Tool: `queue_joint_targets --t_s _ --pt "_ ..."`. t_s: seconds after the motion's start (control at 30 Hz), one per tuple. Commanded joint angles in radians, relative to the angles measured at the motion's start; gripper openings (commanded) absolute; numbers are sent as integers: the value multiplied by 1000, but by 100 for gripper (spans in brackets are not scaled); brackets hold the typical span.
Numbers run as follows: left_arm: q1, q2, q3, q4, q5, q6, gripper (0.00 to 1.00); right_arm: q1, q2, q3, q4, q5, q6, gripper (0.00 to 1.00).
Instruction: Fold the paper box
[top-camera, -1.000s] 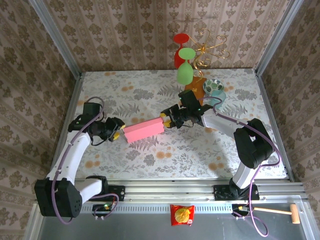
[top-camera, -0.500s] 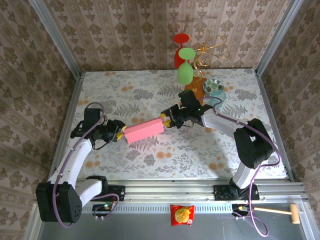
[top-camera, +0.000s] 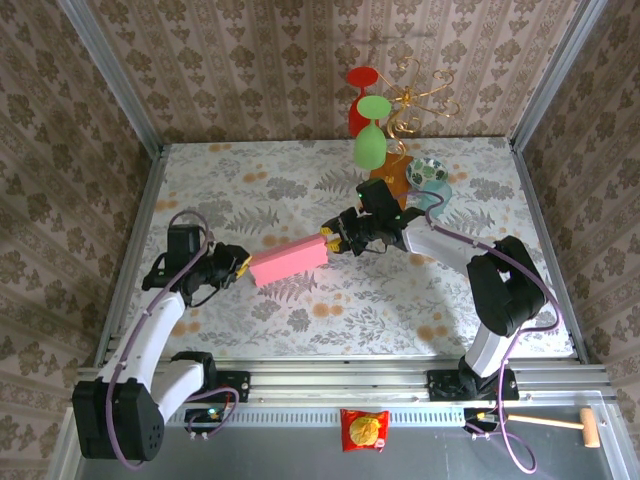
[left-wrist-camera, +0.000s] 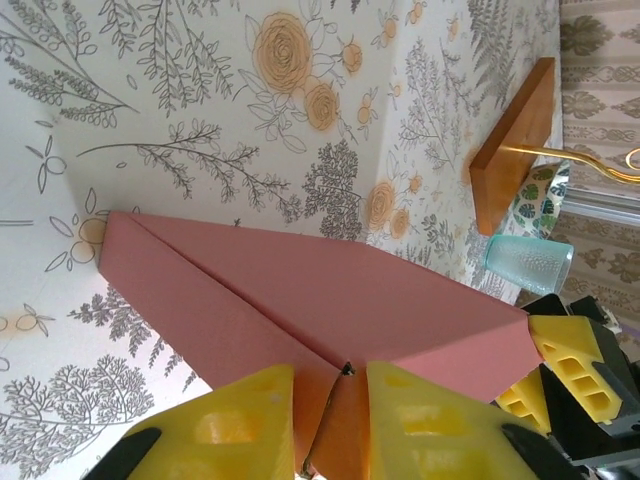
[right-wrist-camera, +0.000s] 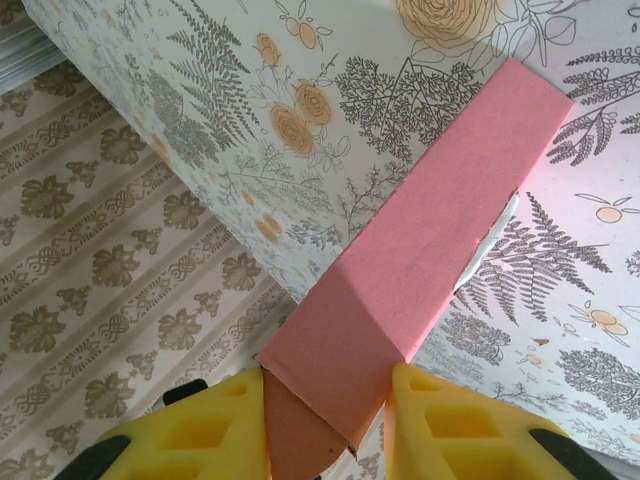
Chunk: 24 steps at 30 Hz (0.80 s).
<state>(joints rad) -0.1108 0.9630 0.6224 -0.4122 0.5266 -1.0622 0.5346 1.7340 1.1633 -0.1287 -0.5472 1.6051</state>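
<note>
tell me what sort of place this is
Probably a robot test cell dressed as a home: wallpaper between metal posts, a floral tablecloth, and a left arm and right arm bolted to a rail.

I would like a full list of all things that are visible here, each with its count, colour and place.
paper box: one, pink, middle of the table
table: one, white floral cover, between papered walls
red wine glass: one, red, on the stand, far side
green wine glass: one, green, same stand
stand: one, gold wire on a brown wooden base, far right
tumbler: one, pale teal, beside the stand's base
dish: one, leaf pattern, by the stand
snack packet: one, red and yellow, ledge before the arm bases
mallet: one, wooden, same ledge, right
left tool: one, yellow fingers, closing on the box's left end
right tool: one, yellow fingers, part open around its right end
</note>
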Motion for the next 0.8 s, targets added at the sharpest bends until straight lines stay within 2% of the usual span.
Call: queue_joint_targets --t_s 0.0,0.3,0.47,0.6,0.77 --pt "-13 13 -56 -46 -18 40 19 4 50 15 -99 55 -46 27" --pt "-14 0 -89 -70 -56 124 16 -6 59 5 -164 49 -143 27" --pt "-12 -19 -140 -2 -51 92 15 -13 65 1 -166 47 -179 21" --pt "-4 -17 -164 45 -33 61 14 -18 84 7 -165 36 -211 20" --pt "4 -8 -145 10 -39 81 13 -35 86 13 -145 2 -254 35"
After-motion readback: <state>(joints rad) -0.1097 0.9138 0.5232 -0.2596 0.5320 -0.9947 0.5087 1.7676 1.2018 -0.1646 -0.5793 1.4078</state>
